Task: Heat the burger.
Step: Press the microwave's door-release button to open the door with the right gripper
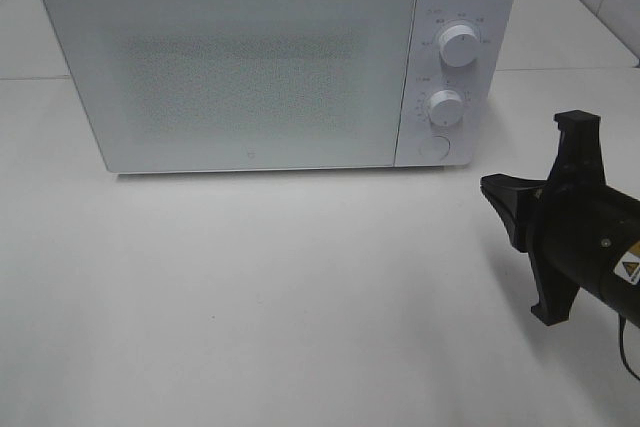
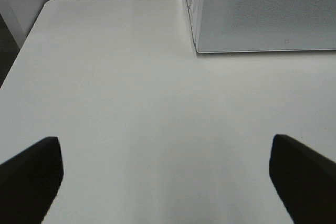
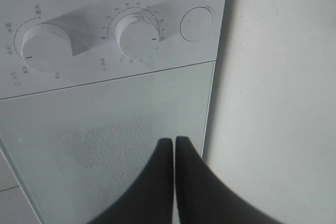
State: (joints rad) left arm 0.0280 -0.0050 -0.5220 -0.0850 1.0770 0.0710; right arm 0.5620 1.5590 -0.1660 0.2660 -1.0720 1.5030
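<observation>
1. The left gripper (image 2: pixel 165 148) is seen only in its own wrist view. Its fingers are spread wide, nothing is held between them, and bare table (image 2: pixel 131 87) lies below.
2. In the high view the microwave (image 1: pixel 250 57) is set at 12 o'clock on the table. Its door (image 1: pixel 230 72) is shut, and nothing can be made out through the dotted pane.
3. The burger is shown in no view; whether it lies behind the door cannot be told.
4. At about 1 o'clock the control panel is found, with an upper knob (image 1: pixel 458 44), a lower knob (image 1: pixel 446 105) and a round button (image 1: pixel 432 148) beneath them.
5. At 4 o'clock the right gripper (image 1: pixel 490 187) is held with its fingers pressed together. Nothing is pinched, and the tip is aimed towards the panel but kept well apart from it.
6. The step in hand is judged to be work on the controls by the right arm.
7. If the burger is already inside, a knob must be turned, and the fingers would need to be opened around it first.
8. If it is not, the round button is probably to be pressed with the closed tip so that the door is released.
</observation>
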